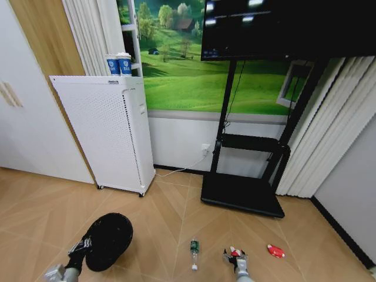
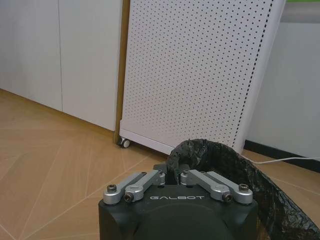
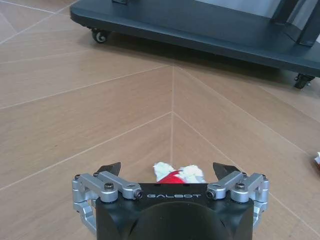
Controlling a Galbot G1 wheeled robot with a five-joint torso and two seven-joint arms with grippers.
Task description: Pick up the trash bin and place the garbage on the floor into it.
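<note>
My left tool (image 2: pixel 171 176) pinched on rim of small black round mesh bin (image 1: pixel 109 239), lined with black bag. My right tool (image 3: pixel 170 171) spread wide around crumpled red-and-white wrapper (image 3: pixel 177 173) on herringbone wood floor (image 1: pixel 176 211). Clear green-labelled bottle (image 1: pixel 194 251) between tools; red-and-white wrapper (image 1: pixel 275 251) further right. White perforated unit (image 1: pixel 108 132) against wall.

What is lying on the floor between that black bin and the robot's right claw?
In the head view, a clear bottle with a green label lies on the wood floor between the trash bin and the right gripper.

Matt wood floor (image 3: pixel 100 100), perforated unit (image 2: pixel 195 70)
</note>
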